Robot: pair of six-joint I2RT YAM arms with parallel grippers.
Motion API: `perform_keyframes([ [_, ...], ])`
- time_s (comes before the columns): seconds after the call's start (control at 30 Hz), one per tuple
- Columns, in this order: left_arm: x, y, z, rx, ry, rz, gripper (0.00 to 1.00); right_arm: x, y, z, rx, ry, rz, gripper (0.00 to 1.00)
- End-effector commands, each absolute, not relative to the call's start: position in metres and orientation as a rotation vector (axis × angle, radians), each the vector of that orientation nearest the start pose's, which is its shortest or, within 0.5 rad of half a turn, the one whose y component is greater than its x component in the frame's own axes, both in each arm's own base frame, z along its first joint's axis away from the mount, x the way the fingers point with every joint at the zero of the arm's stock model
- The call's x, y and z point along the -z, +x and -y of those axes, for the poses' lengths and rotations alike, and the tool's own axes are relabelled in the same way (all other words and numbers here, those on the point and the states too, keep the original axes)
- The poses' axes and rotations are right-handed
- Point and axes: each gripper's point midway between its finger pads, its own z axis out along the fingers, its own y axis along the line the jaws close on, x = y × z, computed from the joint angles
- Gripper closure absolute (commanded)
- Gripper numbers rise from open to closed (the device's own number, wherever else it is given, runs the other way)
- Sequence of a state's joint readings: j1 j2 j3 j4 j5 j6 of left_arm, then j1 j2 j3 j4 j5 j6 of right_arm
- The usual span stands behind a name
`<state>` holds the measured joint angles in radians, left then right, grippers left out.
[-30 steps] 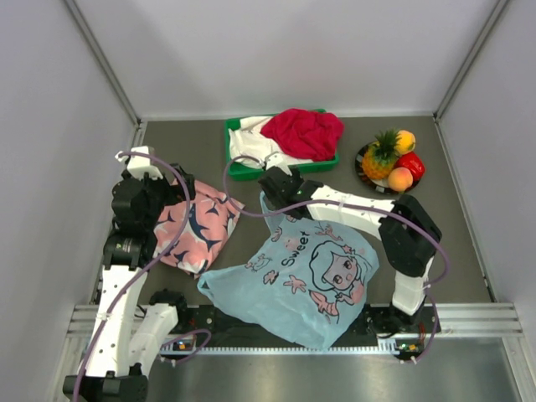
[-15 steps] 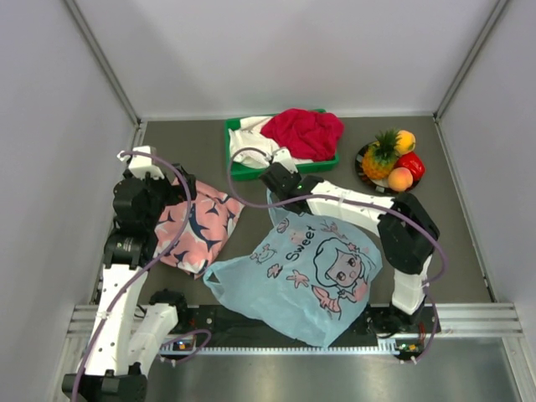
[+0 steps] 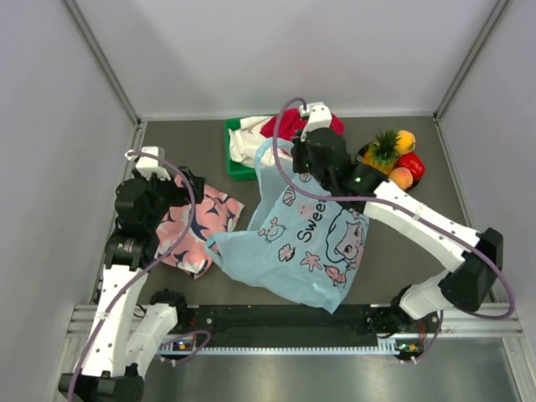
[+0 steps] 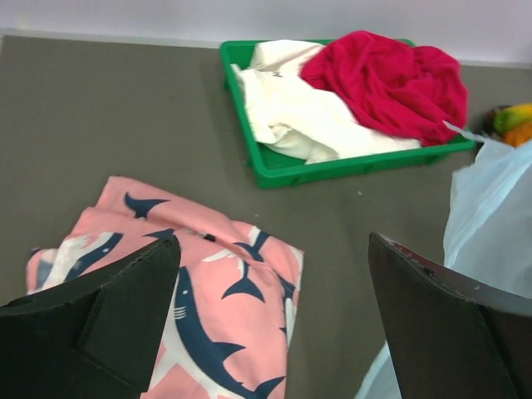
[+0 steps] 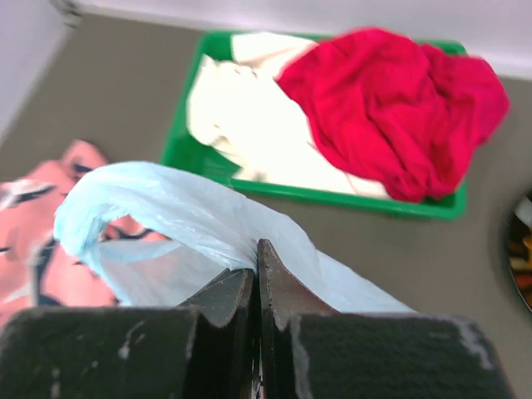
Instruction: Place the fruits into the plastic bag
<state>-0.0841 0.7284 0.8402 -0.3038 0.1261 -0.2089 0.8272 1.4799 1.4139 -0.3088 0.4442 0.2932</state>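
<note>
The light-blue plastic bag (image 3: pixel 310 243) lies in the middle of the table, its top edge pulled up. My right gripper (image 3: pixel 285 157) is shut on a bag handle, seen pinched between the fingertips in the right wrist view (image 5: pixel 257 259). The fruits sit together at the back right: pineapple (image 3: pixel 381 155), mango (image 3: pixel 406 141), peach (image 3: pixel 400 178) and a red fruit (image 3: pixel 412 164). My left gripper (image 3: pixel 188 191) hangs open over the pink shark cloth, nothing between its fingers (image 4: pixel 273 249). The bag's edge (image 4: pixel 490 208) shows at the right of the left wrist view.
A green tray (image 3: pixel 237 167) of white and red clothes stands at the back, just behind the raised bag handle. The pink cloth with navy sharks (image 3: pixel 201 224) lies on the left, beside the bag. Grey walls close in the table on three sides.
The right gripper has shut on the bag's handle and risen toward the back right, dragging the bag's top up and the bag toward the fruits. The left arm has hardly moved.
</note>
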Motion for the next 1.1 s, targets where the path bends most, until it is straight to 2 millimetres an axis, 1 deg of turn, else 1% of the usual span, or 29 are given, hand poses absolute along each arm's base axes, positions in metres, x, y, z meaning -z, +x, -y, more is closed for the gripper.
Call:
perform_keyframes([
  [0.0, -0.314, 0.281, 0.091, 0.482, 0.160, -1.660, 0.01, -0.323, 0.336, -0.309, -0.502, -0.365, -1.803, 1.00],
  [0.07, -0.323, 0.274, 0.106, 0.554, 0.235, -1.615, 0.01, -0.331, 0.330, -0.312, -0.543, -0.414, -1.776, 1.00],
  [0.1, -0.325, 0.264, 0.121, 0.632, 0.312, -1.596, 0.01, -0.333, 0.328, -0.314, -0.547, -0.441, -1.764, 1.00],
  [0.2, -0.339, 0.248, 0.142, 0.744, 0.422, -1.521, 0.01, -0.342, 0.325, -0.318, -0.583, -0.504, -1.731, 1.00],
  [0.23, -0.344, 0.238, 0.151, 0.795, 0.475, -1.492, 0.01, -0.348, 0.326, -0.318, -0.597, -0.513, -1.718, 1.00],
  [0.3, -0.359, 0.231, 0.158, 0.840, 0.510, -1.421, 0.01, -0.354, 0.322, -0.324, -0.639, -0.562, -1.696, 1.00],
  [0.33, -0.360, 0.230, 0.161, 0.861, 0.523, -1.410, 0.01, -0.363, 0.320, -0.327, -0.657, -0.572, -1.677, 1.00],
  [0.4, -0.369, 0.229, 0.163, 0.884, 0.525, -1.395, 0.01, -0.369, 0.315, -0.334, -0.695, -0.624, -1.660, 1.00],
  [0.43, -0.369, 0.233, 0.165, 0.897, 0.527, -1.409, 0.01, -0.376, 0.313, -0.336, -0.709, -0.634, -1.645, 1.00],
  [0.47, -0.375, 0.230, 0.168, 0.924, 0.544, -1.403, 0.01, -0.378, 0.311, -0.339, -0.729, -0.653, -1.638, 1.00],
  [0.5, -0.377, 0.230, 0.170, 0.943, 0.554, -1.406, 0.01, -0.378, 0.311, -0.342, -0.733, -0.662, -1.641, 1.00],
  [0.53, -0.377, 0.232, 0.174, 0.966, 0.564, -1.413, 0.01, -0.385, 0.311, -0.343, -0.740, -0.661, -1.630, 1.00],
  [0.57, -0.378, 0.228, 0.179, 1.002, 0.584, -1.413, 0.01, -0.383, 0.311, -0.344, -0.744, -0.670, -1.635, 1.00],
  [0.6, -0.382, 0.227, 0.181, 1.010, 0.596, -1.406, 0.01, -0.384, 0.312, -0.345, -0.743, -0.669, -1.636, 1.00],
  [0.67, -0.383, 0.227, 0.188, 1.028, 0.619, -1.409, 0.01, -0.384, 0.313, -0.347, -0.748, -0.676, -1.639, 1.00],
  [0.7, -0.387, 0.229, 0.189, 1.018, 0.619, -1.402, 0.01, -0.385, 0.313, -0.349, -0.754, -0.679, -1.637, 1.00],
  [0.73, -0.386, 0.231, 0.190, 1.009, 0.612, -1.412, 0.01, -0.385, 0.313, -0.351, -0.761, -0.685, -1.637, 1.00],
  [0.77, -0.391, 0.230, 0.193, 0.993, 0.630, -1.396, 0.01, -0.385, 0.311, -0.352, -0.773, -0.692, -1.636, 1.00],
  [0.8, -0.390, 0.237, 0.192, 0.968, 0.608, -1.410, 0.01, -0.384, 0.310, -0.353, -0.781, -0.694, -1.639, 1.00],
  [0.83, -0.389, 0.239, 0.193, 0.955, 0.603, -1.418, 0.01, -0.382, 0.308, -0.354, -0.790, -0.700, -1.644, 1.00],
  [0.87, -0.393, 0.239, 0.196, 0.944, 0.616, -1.407, 0.01, -0.382, 0.306, -0.355, -0.805, -0.709, -1.641, 1.00],
  [0.9, -0.391, 0.245, 0.198, 0.931, 0.606, -1.418, 0.01, -0.380, 0.304, -0.355, -0.809, -0.715, -1.645, 1.00],
  [0.97, -0.393, 0.247, 0.204, 0.931, 0.614, -1.416, 0.01, -0.377, 0.301, -0.356, -0.821, -0.731, -1.652, 1.00],
  [1.03, -0.388, 0.258, 0.207, 0.915, 0.594, -1.442, 0.01, -0.372, 0.298, -0.355, -0.825, -0.743, -1.669, 1.00],
  [1.07, -0.389, 0.260, 0.211, 0.910, 0.605, -1.438, 0.01, -0.371, 0.296, -0.355, -0.829, -0.752, -1.669, 1.00],
])
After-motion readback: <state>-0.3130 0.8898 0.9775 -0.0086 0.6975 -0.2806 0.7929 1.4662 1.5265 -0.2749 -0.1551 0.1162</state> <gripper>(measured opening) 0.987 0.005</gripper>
